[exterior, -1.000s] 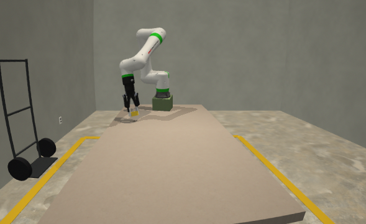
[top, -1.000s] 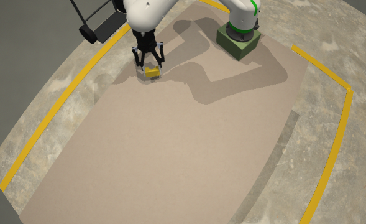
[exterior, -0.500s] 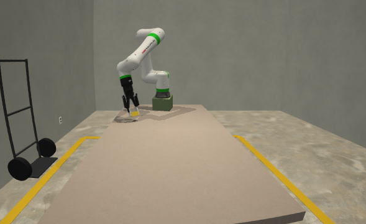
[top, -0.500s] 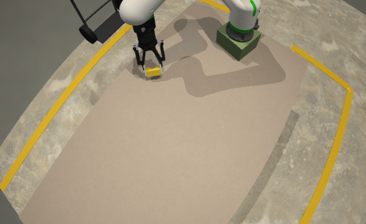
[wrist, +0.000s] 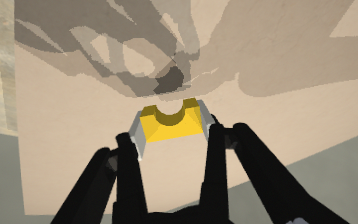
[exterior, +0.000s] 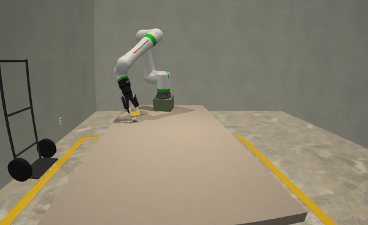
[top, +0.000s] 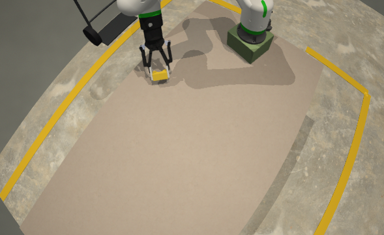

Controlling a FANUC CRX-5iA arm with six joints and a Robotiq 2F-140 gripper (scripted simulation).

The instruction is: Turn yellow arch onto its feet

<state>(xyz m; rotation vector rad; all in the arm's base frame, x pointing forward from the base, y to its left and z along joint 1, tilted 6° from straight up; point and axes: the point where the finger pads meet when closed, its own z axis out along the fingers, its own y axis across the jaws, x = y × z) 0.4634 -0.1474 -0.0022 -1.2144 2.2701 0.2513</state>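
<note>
Plain grey walls [exterior: 265,47] close the room, meeting in a corner behind and to one side of the gripper [exterior: 133,113]. The floor [exterior: 312,150] is mottled, stained concrete, marked with a yellow tape line [exterior: 277,173] that runs around the long tan counter [exterior: 171,169]; the counter stretches away from beneath the gripper toward the exterior camera. A black hand truck [exterior: 2,94] with two wheels and a flat toe plate stands against the side wall, well apart from the gripper, and a small white outlet [exterior: 60,120] sits low on that wall. Soft overlapping shadows fall on the counter under and beside the gripper.
</note>
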